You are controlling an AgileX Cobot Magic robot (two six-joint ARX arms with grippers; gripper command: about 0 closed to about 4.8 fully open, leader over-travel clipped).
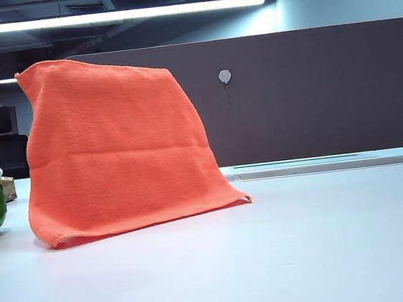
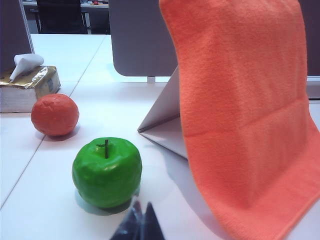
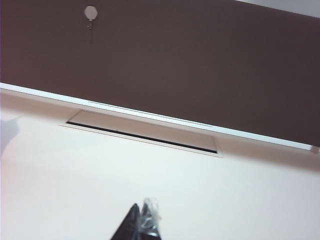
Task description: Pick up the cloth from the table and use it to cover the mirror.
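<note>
While the cloth already hangs draped over the mirror, hiding its whole face and leaving only the pale folding stand showing behind, the covering looks done and little is left but to stay clear. Its lower hem rests on the tabletop, and it hangs top to bottom, leaning slightly.

Seen from the left wrist, the cloth hangs near and to one side of the left tool, whose fingers are pressed together and empty, held level well above the tabletop. The left arm is clearly the nearer one. The right tool is likewise closed on nothing, facing bare tabletop and the dark partition wall, well apart from the cloth.

Counted: one cloth, one mirror, one green apple, one orange-red ball-like fruit, one tissue box, two tools.
</note>
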